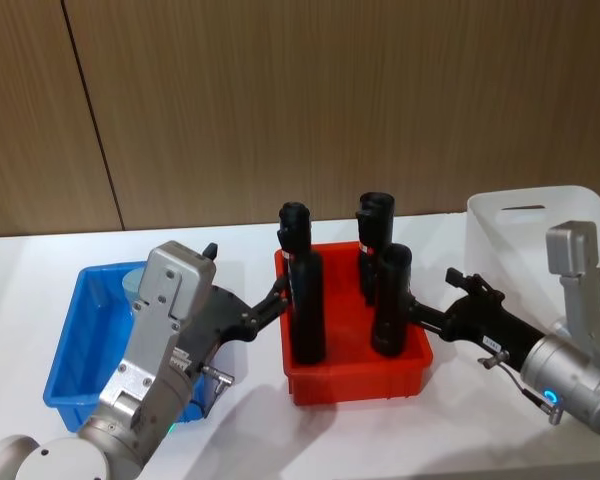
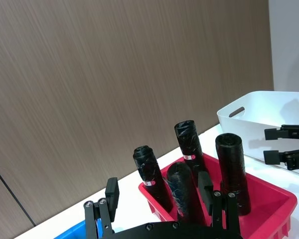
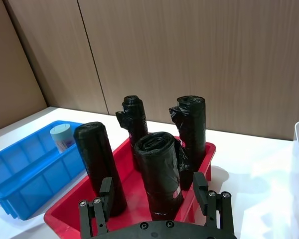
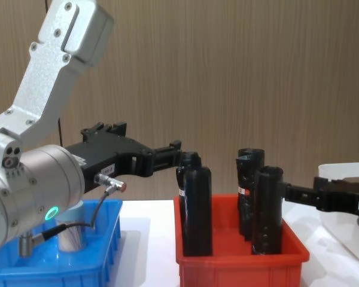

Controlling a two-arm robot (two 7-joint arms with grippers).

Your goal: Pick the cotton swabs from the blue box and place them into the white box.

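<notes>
Head: left gripper (image 1: pixel 277 297) sits between blue box (image 1: pixel 70 345) and red bin (image 1: pixel 355 385), tips at the bin's left edge. Right gripper (image 1: pixel 420 316) is at its right edge, white box (image 1: pixel 500 235) behind.
Left wrist: fingers (image 2: pixel 112 193) spread, empty.
Right wrist: fingers (image 3: pixel 200 183) spread, empty. Cotton swabs (image 3: pixel 63 137) at blue box's rear edge.
Chest: black bag rolls (image 4: pixel 197 203) upright in red bin.

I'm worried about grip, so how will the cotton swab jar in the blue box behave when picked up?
The cotton swab jar looks small, far shorter than the black bag rolls, so probably light. Its round side could slip in a grip or roll if tipped. It stands upright in the blue box, so its flat base likely keeps it steady.
</notes>
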